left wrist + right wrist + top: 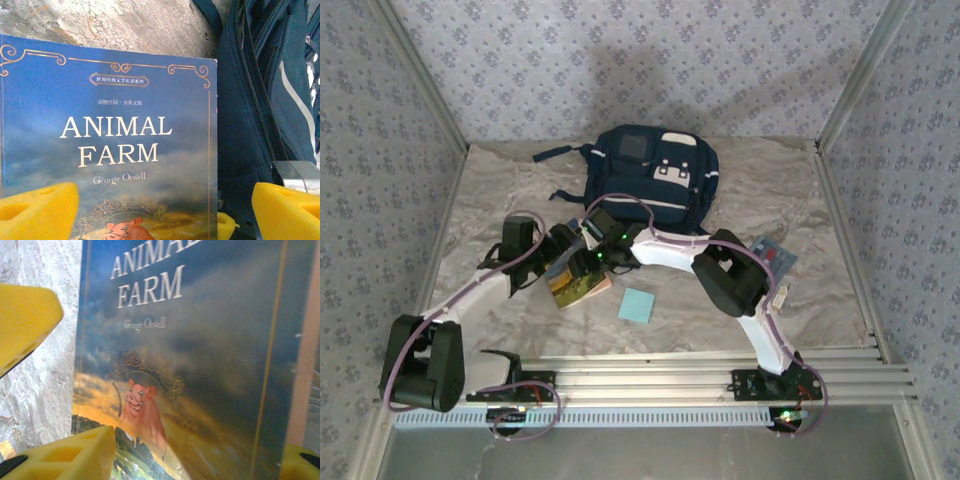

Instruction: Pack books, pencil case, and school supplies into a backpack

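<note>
The paperback book (578, 288), with a blue sky and orange-green bands on its cover, lies flat on the table just in front of the navy backpack (650, 175). Both grippers hover close over it. My left gripper (568, 255) is open, its yellow fingers spread wide over the cover (125, 100), with the backpack (260, 100) to the right. My right gripper (604, 255) is open too, and the book (200, 340) lies between its fingers (65, 455). The light-blue pad (637, 305) lies just right of the book. The pencil case (778, 255) is at the right, partly hidden behind the right arm.
A crinkled grey sheet (500, 200) covers the table. Aluminium rails (700, 370) run along the near edge, and metal posts (845, 85) frame the patterned walls. The other gripper's yellow finger (25, 325) sits by the book's left edge.
</note>
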Controlling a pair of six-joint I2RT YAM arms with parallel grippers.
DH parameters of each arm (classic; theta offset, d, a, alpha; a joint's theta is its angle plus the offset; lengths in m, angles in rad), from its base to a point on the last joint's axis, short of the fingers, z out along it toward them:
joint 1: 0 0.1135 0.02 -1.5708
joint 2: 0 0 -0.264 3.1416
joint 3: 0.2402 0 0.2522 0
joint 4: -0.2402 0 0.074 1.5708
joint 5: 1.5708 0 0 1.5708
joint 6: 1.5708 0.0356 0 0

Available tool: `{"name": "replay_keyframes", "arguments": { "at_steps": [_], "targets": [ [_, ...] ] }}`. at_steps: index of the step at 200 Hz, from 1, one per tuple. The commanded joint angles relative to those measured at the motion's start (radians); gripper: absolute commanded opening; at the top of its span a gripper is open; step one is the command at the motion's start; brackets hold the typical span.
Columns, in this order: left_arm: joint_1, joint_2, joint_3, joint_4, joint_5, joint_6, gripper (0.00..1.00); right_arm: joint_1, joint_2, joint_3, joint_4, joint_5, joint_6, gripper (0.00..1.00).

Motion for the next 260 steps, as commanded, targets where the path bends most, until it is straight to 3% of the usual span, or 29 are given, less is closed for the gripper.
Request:
{"name": "replay_keyframes", "arguments": {
  "at_steps": [1, 45, 83, 116, 135, 176, 260],
  "targets": [
    [-0.003, -0.022, 0.039, -0.053, -0.016, 0.048, 0.90, -0.026, 0.006, -0.022, -0.026, 0.013, 0.034, 0.52],
    [0.024, -0.066, 0.069, -0.218, -0.112, 0.105, 0.92, -0.049, -0.043, -0.044, -0.021, 0.030, 0.039, 0.52],
    [0.085, -0.074, 0.025, -0.238, -0.086, 0.103, 0.93, -0.049, -0.045, -0.031, -0.003, -0.007, 0.056, 0.27],
    [0.108, -0.086, -0.052, -0.153, -0.038, 0.091, 0.91, -0.067, -0.031, -0.036, 0.001, -0.020, 0.078, 0.10],
    [0.109, -0.094, -0.090, -0.097, -0.014, 0.090, 0.90, -0.091, -0.023, -0.058, 0.062, -0.097, 0.144, 0.00],
    [0.110, -0.109, -0.156, -0.033, 0.001, 0.083, 0.89, -0.142, -0.033, -0.122, 0.325, -0.300, 0.370, 0.00],
    [0.109, -0.058, -0.239, 0.269, 0.048, 0.027, 0.91, -0.215, -0.062, -0.234, 0.673, -0.417, 0.659, 0.00]
  ]
}}
